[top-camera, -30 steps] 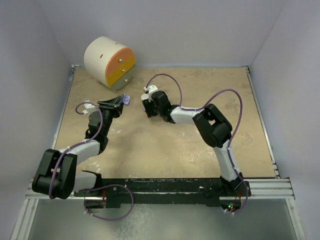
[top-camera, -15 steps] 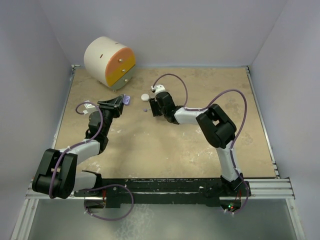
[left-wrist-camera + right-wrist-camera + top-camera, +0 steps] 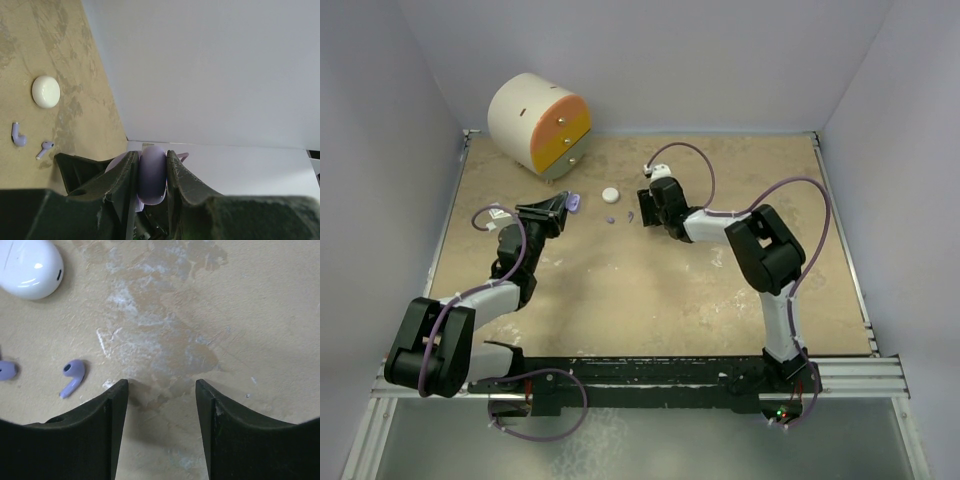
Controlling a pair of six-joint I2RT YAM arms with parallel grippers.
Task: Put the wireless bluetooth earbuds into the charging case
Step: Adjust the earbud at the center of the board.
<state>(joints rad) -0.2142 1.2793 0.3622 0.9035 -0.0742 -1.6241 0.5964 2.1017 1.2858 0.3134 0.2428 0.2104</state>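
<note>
My left gripper (image 3: 563, 205) is shut on a lilac round charging case (image 3: 152, 172), held on edge between the jaws; it also shows in the top view (image 3: 573, 201). Two tiny purple earbuds lie loose on the table: one (image 3: 611, 219) (image 3: 18, 135) and one (image 3: 630, 215) (image 3: 45, 148) (image 3: 73, 376). A closed white round puck case (image 3: 610, 194) (image 3: 46, 91) (image 3: 30, 267) lies just behind them. My right gripper (image 3: 643, 214) (image 3: 161, 387) is open and empty, low over the table just right of the nearer earbud. No white earbuds are in view.
A large cream cylinder with an orange and yellow face (image 3: 538, 124) stands at the back left corner. Grey walls enclose the tan table (image 3: 720, 290) on three sides.
My right gripper has drawn back to the right, uncovering the white puck and the two purple earbuds on the table. The left arm has not moved.
</note>
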